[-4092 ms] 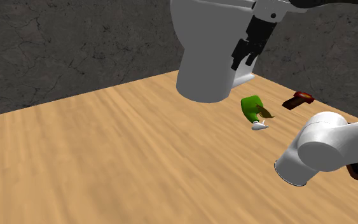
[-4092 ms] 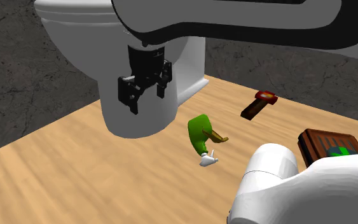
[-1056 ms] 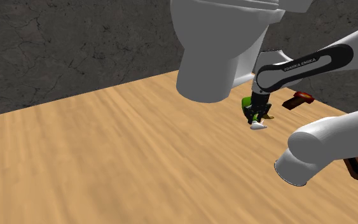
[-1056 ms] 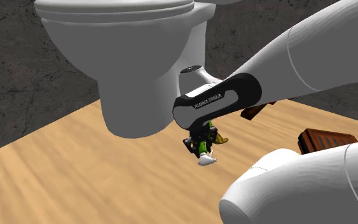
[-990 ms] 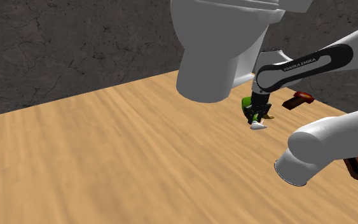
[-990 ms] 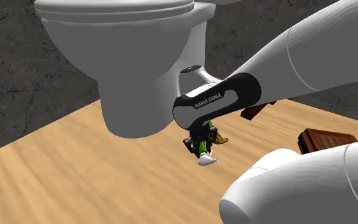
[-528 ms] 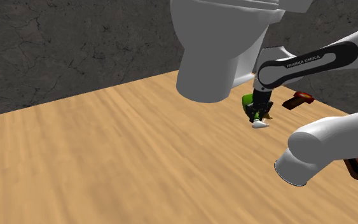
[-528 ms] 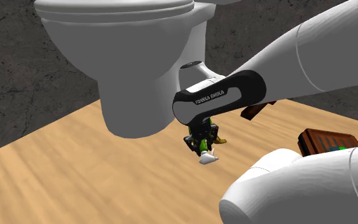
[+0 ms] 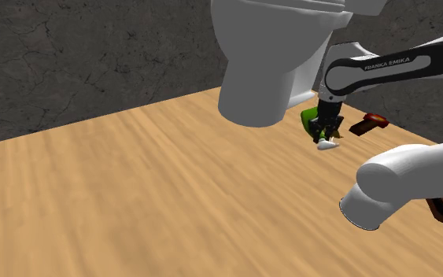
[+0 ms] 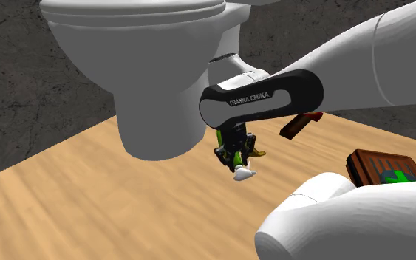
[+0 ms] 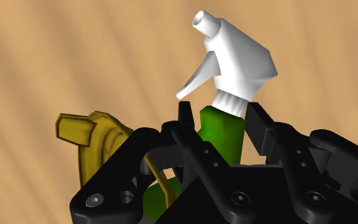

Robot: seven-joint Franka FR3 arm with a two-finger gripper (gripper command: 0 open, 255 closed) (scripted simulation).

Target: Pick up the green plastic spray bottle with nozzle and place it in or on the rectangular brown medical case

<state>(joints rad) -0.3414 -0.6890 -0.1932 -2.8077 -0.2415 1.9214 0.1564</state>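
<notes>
spray bottle (image 10: 234, 156): green body, white trigger nozzle head. hangs roughly on its side over the wood floor, neck clamped between the gripper (image 11: 220, 114) fingers, white head poking out past the fingertips. can't tell if the nozzle touches the floor. medical case (image 10: 369, 162): brown, rectangular, lying flat on the floor, green mark on its lid, well apart from the bottle toward the second exterior view's right.

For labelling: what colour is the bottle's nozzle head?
The nozzle head is white, atop the green spray bottle; best in the wrist view.
</notes>
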